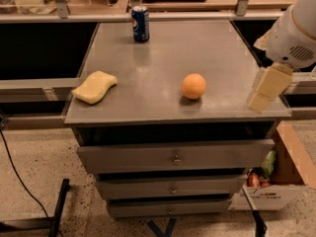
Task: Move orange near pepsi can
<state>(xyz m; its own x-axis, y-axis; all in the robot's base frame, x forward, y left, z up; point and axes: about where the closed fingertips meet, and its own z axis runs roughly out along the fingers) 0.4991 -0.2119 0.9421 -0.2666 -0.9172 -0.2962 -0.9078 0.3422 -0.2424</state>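
The cream pincer (265, 89) hovers at the grey metal tabletop (222, 58) edge; wide or narrow, I cannot tell. The smooth round orange (193, 86) sits near its left, the blue Pepsi can (140, 24) well beyond. It looks firm, light and likely to roll, so squeeze across its middle.
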